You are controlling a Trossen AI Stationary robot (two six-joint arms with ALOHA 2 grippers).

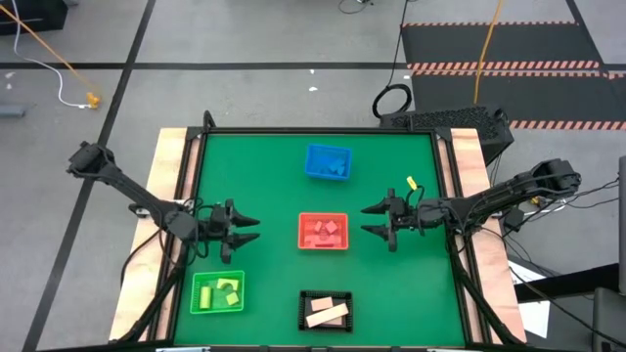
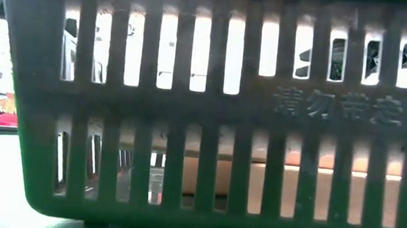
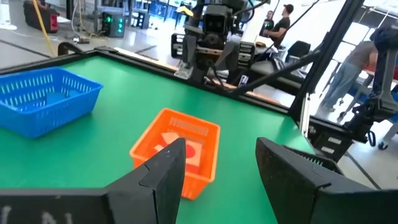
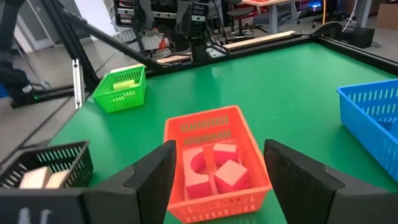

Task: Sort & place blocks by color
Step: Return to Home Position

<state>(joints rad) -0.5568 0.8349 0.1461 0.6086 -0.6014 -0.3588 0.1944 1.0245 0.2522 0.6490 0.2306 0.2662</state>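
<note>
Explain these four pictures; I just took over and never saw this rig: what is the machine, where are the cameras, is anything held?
A robot with two dark arms works at a green table. The high view looks straight down: left gripper and right gripper hover either side of the red bin, both open, holding nothing. In it lie pink blocks; blue blocks fill the blue bin, yellow blocks the green bin, tan blocks the black bin. The low view sits at table height, blocked by a dark slotted bin wall. Each wrist view looks forward past that arm's own fingers toward the red bin.
</note>
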